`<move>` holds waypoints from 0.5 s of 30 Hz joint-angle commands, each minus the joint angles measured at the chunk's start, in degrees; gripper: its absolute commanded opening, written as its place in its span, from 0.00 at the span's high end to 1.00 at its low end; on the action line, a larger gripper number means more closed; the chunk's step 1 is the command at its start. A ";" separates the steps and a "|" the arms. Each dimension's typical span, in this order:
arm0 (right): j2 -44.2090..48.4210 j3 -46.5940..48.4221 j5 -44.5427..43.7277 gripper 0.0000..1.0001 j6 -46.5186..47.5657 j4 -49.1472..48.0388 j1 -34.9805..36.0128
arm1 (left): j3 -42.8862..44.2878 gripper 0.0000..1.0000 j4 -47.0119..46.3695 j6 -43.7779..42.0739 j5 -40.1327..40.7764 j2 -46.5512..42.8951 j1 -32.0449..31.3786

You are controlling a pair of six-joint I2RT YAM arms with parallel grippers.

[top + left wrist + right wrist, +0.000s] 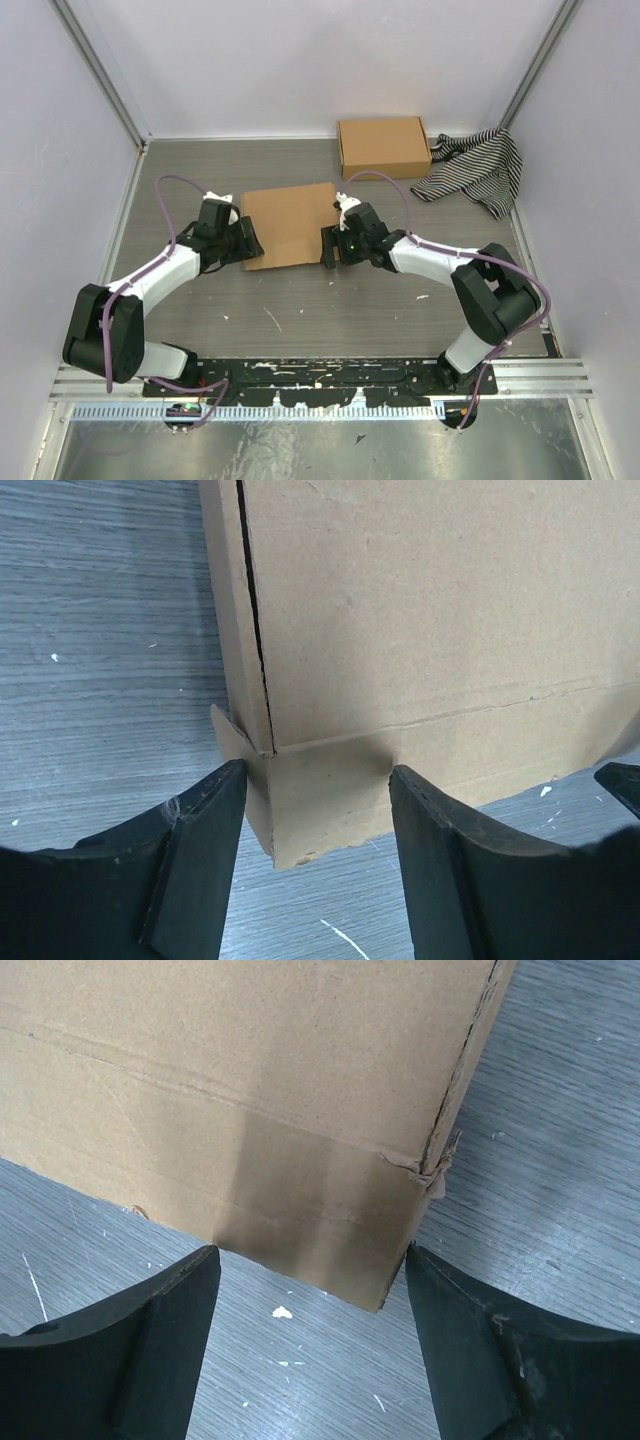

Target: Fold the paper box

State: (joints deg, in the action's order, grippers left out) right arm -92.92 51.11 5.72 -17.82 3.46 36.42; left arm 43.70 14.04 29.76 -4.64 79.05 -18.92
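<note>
Top external: paper box (290, 225) lies flat at table (300, 320) centre, left jaws and right jaws both spread wide and gripping nothing, each straddling a near corner; looks like side-wall squaring, next needs an even inward squeeze without crushing it.

The desk (300, 320) was a grey, wood-grained surface, scuffed and flecked with small white marks, evenly lit with only soft shadows. Plain white walls closed it in on three sides: a back panel (300, 60), a left panel (45, 180) and a right panel (595, 180), joined at the desk's far corners by slanting metal posts (100, 70). Along the desk's near edge ran a ribbed aluminium rail (545, 375), with a perforated strip (120, 411) and a dull sheet of metal (300, 450) just below it.
</note>
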 commanded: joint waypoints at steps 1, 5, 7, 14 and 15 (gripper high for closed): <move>4.08 1.15 1.82 0.22 0.43 -1.38 0.36 | -0.43 0.36 0.43 0.28 -2.11 -2.13 -0.25; 6.06 2.56 1.49 0.25 0.29 2.47 0.37 | 0.65 0.41 3.69 0.15 -2.80 -2.84 -0.29; 6.70 3.71 1.32 0.26 0.17 4.90 0.38 | 1.62 0.43 5.52 0.09 -3.41 -2.95 -0.27; 6.63 7.25 2.55 0.27 0.24 11.07 0.40 | 4.79 0.45 10.32 -0.20 -4.93 -1.71 -0.24; 6.54 7.54 2.74 0.28 0.19 11.45 0.40 | 5.10 0.46 10.69 -0.10 -5.32 -1.41 -0.24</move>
State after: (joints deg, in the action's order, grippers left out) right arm -88.73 54.98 6.37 -17.87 13.34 36.42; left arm 45.71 21.76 29.82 -7.27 77.43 -18.92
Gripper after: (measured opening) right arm 0.728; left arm 0.550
